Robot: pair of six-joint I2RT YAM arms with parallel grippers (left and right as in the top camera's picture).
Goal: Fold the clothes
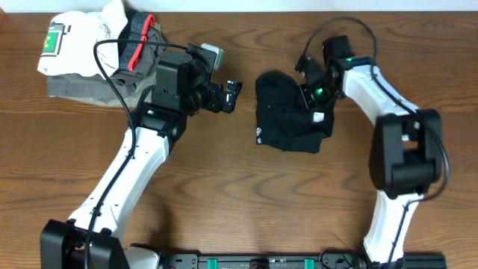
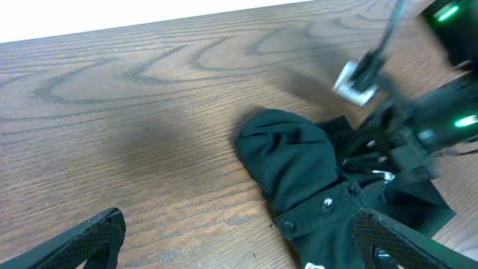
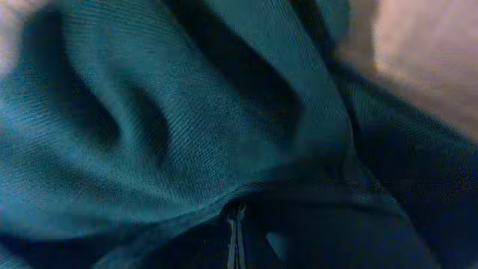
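The black garment (image 1: 287, 112) lies crumpled at the table's middle, with small white lettering (image 1: 258, 136) at its lower left and a small white tag (image 1: 319, 117) at its right. My left gripper (image 1: 231, 95) is open and empty just left of the garment. In the left wrist view its fingers (image 2: 239, 250) straddle the edge of the garment (image 2: 299, 161), which has snap buttons. My right gripper (image 1: 310, 93) is down on the garment's upper right part. In the right wrist view dark fabric (image 3: 187, 127) fills the frame and the jaws (image 3: 235, 235) are pinched together on a fold.
A pile of folded clothes sits at the back left: a white garment with a green patch (image 1: 67, 41) and grey garments (image 1: 82, 86) with red trim (image 1: 138, 41). The left arm's cable runs over that pile. The table is brown wood (image 1: 246, 194).
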